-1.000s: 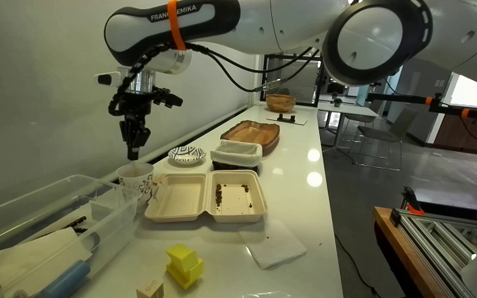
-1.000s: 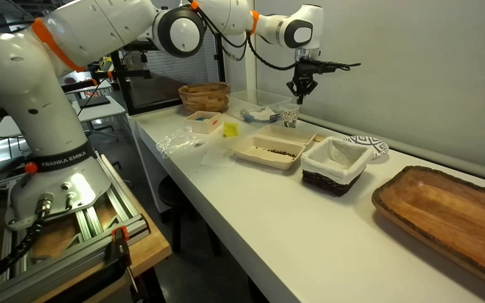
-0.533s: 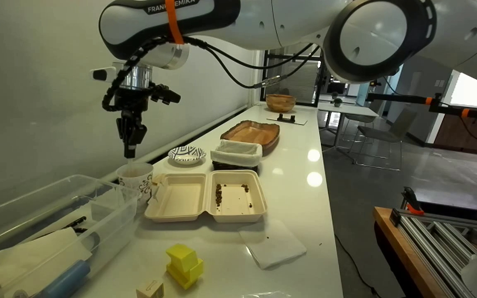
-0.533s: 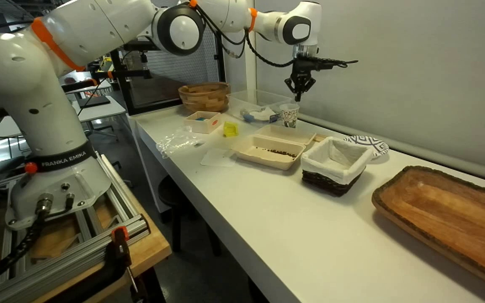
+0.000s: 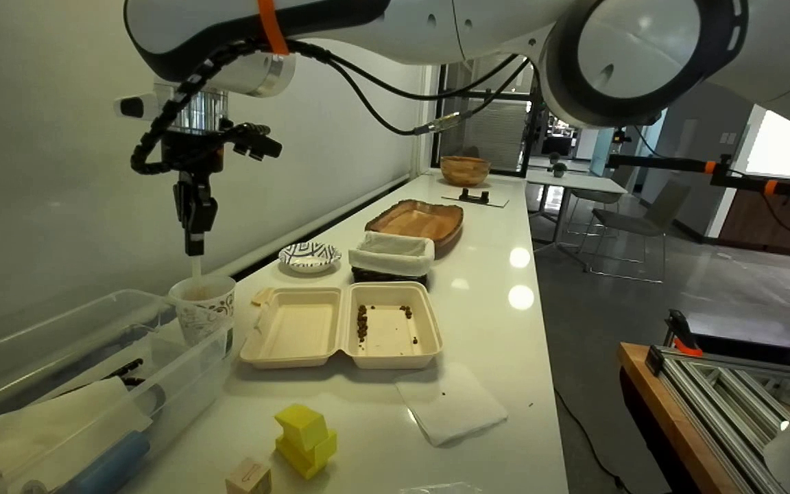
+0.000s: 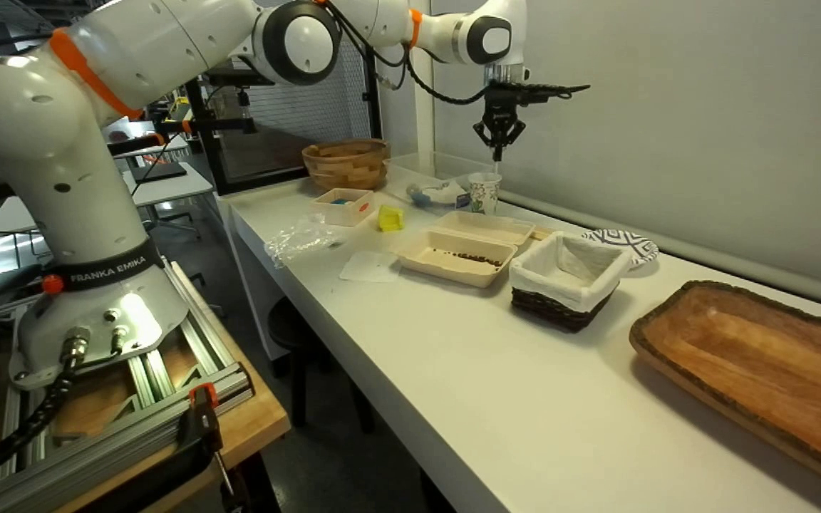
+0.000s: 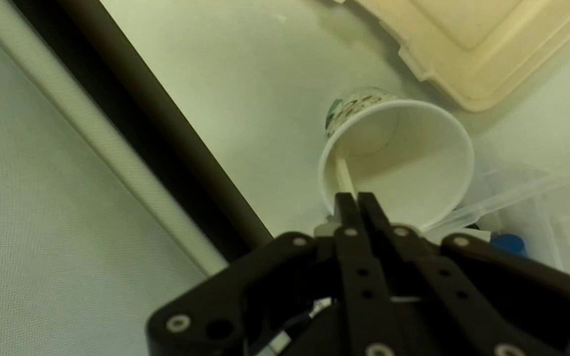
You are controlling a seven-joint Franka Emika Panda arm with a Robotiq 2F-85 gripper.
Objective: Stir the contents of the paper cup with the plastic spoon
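Jaws: I've got 'em clamped on the plastic spoon (image 7: 344,174)
Paper cup (image 7: 418,158): spoon's lower end's inside
Gripper (image 7: 357,198): hovers above the cup

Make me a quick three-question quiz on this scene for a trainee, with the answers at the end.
1. Choose: the gripper holds (a) the napkin, (b) the plastic spoon, (c) the basket.
2. True or false: the clamshell box is closed.
3. Fill in: the plastic spoon's lower end is inside the ____.

Key: 1. b; 2. false, the clamshell box stands open; 3. paper cup.
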